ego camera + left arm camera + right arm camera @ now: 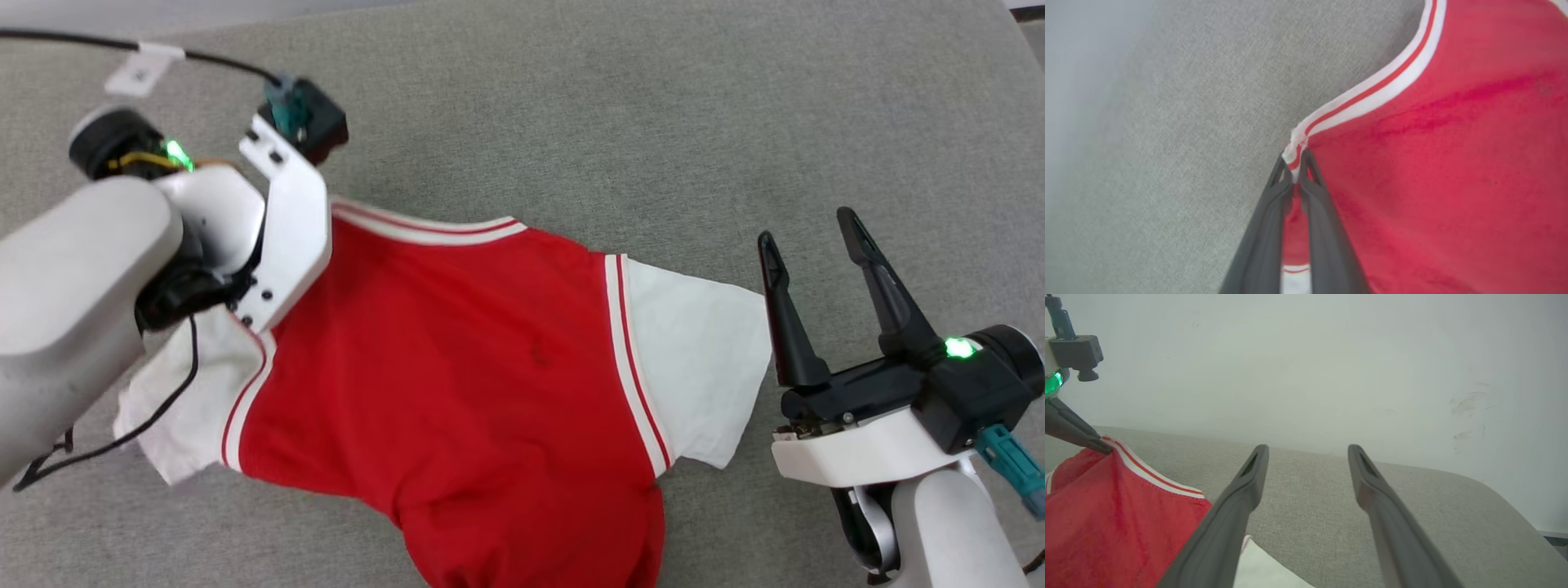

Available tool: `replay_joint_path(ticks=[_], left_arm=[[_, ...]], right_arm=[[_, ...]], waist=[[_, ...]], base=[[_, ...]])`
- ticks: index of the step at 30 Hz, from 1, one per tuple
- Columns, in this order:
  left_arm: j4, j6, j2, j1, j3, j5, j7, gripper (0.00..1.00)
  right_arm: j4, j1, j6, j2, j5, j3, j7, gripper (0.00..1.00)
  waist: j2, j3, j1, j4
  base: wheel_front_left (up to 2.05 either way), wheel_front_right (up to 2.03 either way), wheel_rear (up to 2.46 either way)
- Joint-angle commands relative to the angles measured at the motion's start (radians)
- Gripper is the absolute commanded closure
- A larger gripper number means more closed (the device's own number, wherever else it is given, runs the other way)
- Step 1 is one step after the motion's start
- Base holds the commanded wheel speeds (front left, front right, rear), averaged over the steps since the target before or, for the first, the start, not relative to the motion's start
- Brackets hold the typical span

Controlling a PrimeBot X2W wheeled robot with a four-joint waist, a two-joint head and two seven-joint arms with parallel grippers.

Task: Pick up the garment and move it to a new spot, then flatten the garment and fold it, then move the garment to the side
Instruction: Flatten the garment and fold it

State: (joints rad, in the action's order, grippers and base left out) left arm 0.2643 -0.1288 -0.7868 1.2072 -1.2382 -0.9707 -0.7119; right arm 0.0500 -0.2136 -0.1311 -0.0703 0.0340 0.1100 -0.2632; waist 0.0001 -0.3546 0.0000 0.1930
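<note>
Slippage looks the risk: left gripper [1295,165] pinches only thin striped trim [1372,87] of the red jersey [457,351] lying on the grey cushion [653,114]; right gripper [804,227] stands open, empty, beside its right sleeve [694,359].

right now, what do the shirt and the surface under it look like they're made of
The garment: probably soft knit cloth, matte red; it wrinkles and bunches where the left gripper pinches its striped trim. The surface: apparently grey woven upholstery, matte, with a fine weave showing.

matt cloth garment [457,343], coarse woven surface [653,122]
</note>
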Motion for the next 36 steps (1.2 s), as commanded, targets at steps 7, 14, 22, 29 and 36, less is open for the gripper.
replay_joint_path(ticks=[7,14,22,29,36], left_arm=[[0.033,-0.001,0.082,0.07,0.002,0.05,0.081,1.0],[0.144,-0.001,0.193,0.035,-0.037,0.092,0.076,1.0],[0.221,-0.001,0.204,-0.008,-0.045,0.123,0.125,0.0],[0.198,-0.001,0.139,0.071,-0.023,0.049,0.177,0.0],[0.174,-0.001,0.018,0.134,-0.017,-0.052,0.065,0.0]], right_arm=[[0.014,-0.019,0.001,0.006,0.01,0.018,-0.002,0.0],[0.012,-0.036,0.001,0.011,0.015,0.028,-0.002,0.0],[0.004,-0.012,0.001,0.018,0.003,0.015,-0.002,0.0],[0.004,0.008,0.001,0.019,0.001,0.01,-0.002,0.0],[0.016,0.01,0.001,0.019,-0.002,0.015,-0.002,0.0]], waist=[[-0.0001,-0.03,0.0,0.041],[-0.0001,-0.075,0.0,0.09],[-0.0001,-0.027,0.0,0.074],[-0.0001,0.014,0.0,0.025],[-0.0001,0.017,0.0,0.007]], base=[[0.0,0.0,0.0],[0.0,0.0,0.0],[0.0,0.0,0.0],[0.0,0.0,0.0],[0.0,0.0,0.0]])
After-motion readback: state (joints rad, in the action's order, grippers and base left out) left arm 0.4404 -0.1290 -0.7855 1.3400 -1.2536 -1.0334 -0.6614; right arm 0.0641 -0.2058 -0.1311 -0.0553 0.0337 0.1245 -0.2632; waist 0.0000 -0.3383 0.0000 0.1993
